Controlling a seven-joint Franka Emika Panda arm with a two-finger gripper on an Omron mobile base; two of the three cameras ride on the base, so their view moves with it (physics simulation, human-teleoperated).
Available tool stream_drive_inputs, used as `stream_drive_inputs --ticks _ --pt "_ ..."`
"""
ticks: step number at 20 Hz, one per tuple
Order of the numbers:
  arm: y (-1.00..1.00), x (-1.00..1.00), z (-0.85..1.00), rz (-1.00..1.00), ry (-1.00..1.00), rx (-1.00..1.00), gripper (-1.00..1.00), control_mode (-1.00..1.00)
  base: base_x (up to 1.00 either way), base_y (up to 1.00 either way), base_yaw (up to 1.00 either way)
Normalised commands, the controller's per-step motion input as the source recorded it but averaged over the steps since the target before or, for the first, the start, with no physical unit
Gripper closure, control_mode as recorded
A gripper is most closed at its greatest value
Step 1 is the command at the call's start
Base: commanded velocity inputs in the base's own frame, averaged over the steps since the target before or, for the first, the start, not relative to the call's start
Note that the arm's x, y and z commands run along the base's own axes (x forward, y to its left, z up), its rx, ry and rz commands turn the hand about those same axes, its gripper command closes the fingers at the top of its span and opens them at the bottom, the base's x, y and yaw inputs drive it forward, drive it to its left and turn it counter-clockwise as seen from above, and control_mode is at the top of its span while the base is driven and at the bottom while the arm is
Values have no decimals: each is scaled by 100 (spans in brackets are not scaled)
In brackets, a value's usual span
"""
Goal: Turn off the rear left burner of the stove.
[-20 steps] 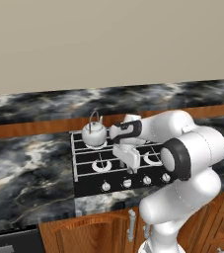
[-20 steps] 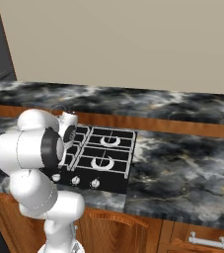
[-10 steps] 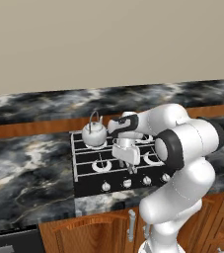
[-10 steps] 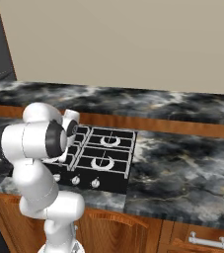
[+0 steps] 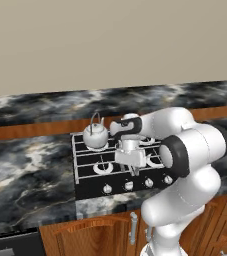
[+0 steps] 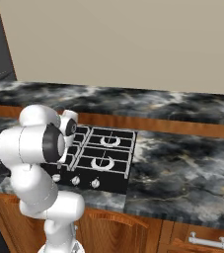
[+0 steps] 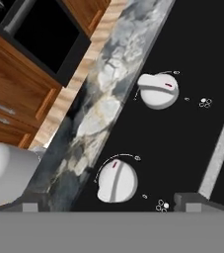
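The stove (image 5: 85, 172) is a black cooktop set into the marble counter, with a row of white knobs along its front. A silver kettle (image 5: 95, 134) stands on the rear left burner (image 5: 98, 147) and hides most of it. My gripper (image 5: 129, 170) points down over the front middle of the stove, just behind the knob row. In the hand view the gripper (image 7: 109, 203) is open with nothing in it. One knob (image 7: 116, 181) lies between the fingertips (image 7: 188, 200), and a second knob (image 7: 158, 90) lies further along the row.
The right burners (image 6: 103, 163) carry bare wire grates. Marble counter (image 5: 25, 180) runs on both sides of the stove, with a wooden strip behind and wooden cabinet doors (image 7: 10, 89) below the front edge. My own arm covers the stove's left half in the right base view.
The hand has dropped slightly toward the knob row at the front of the stove. Its fingers have spread wider apart. The kettle has stayed put.
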Motion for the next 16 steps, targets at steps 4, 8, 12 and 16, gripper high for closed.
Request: stream_drive_inputs --ticks 4,8,12,16 --pt "20 -77 -53 1 -1 -1 -100 -100 0 0 0" --pt "11 -52 -59 0 -2 -1 -100 -100 0 0 0" --pt "0 -31 -38 1 0 0 -100 -100 0 0 0" --pt "0 0 -23 3 0 0 -100 -100 0 0 0"
